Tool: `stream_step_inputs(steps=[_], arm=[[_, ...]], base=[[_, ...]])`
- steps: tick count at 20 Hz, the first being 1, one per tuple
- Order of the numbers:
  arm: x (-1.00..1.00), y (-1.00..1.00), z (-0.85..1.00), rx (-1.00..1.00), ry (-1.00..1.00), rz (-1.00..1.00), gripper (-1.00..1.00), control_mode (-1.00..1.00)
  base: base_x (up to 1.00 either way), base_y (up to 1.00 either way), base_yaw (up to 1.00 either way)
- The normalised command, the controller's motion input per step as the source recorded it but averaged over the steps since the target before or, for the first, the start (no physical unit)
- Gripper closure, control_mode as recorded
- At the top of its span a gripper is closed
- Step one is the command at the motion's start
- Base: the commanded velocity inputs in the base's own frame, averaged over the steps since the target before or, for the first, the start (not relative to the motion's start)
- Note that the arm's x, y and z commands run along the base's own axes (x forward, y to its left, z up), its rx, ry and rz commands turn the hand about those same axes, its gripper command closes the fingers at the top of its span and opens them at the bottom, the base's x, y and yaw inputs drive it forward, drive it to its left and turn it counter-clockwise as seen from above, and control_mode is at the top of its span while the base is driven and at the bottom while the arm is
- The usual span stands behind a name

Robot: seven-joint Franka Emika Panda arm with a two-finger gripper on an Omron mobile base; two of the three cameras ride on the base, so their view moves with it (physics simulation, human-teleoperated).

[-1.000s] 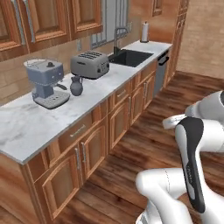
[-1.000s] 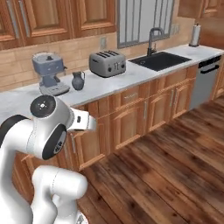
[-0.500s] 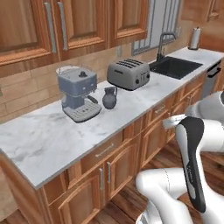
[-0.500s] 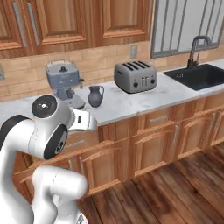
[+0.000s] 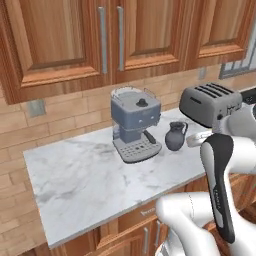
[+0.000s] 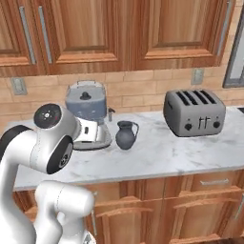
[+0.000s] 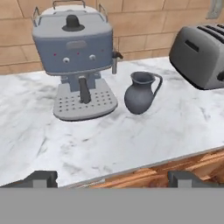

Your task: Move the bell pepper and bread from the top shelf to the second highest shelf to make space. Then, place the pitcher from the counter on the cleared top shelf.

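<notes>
Hand view: pitcher [image 7: 141, 92] stands upright on the table [image 7: 131, 135], just right of the espresso machine [image 7: 76, 57] and apart from it, handle toward the toaster [image 7: 199, 54]. Pincer [image 7: 111, 179] is open, fingertips [image 7: 41, 178] spread wide, empty, short of the table's front edge, well apart from the pitcher.

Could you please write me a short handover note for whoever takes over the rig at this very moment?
Gripper: open, holding nothing, facing the counter from in front of its edge.
Pitcher: upright on the counter, between the espresso machine and the toaster, touching neither; handle toward the toaster.
Done: cannot be judged from here; the pitcher is not yet picked up.
Left: grasp the pitcher and carry it to the top shelf; check the pepper and bread on the way.
</notes>
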Motion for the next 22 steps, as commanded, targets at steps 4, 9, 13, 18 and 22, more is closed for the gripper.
stream_step_inputs(steps=[4, 9, 13, 18, 22], arm=[[0.00, 0.00, 0.00, 0.00, 0.00, 0.00, -1.00, 1.00], [0.00, 0.00, 0.00, 0.00, 0.00, 0.00, -1.00, 1.00], [0.00, 0.00, 0.00, 0.00, 0.00, 0.00, -1.00, 1.00], [0.00, 0.00, 0.00, 0.00, 0.00, 0.00, -1.00, 1.00], [0.00, 0.00, 0.00, 0.00, 0.00, 0.00, -1.00, -1.00]], base=[[0.76, -0.75, 0.46], [0.34, -0.81, 0.36], [0.14, -0.83, 0.32], [0.15, -0.39, 0.28], [0.01, 0.00, 0.03]])
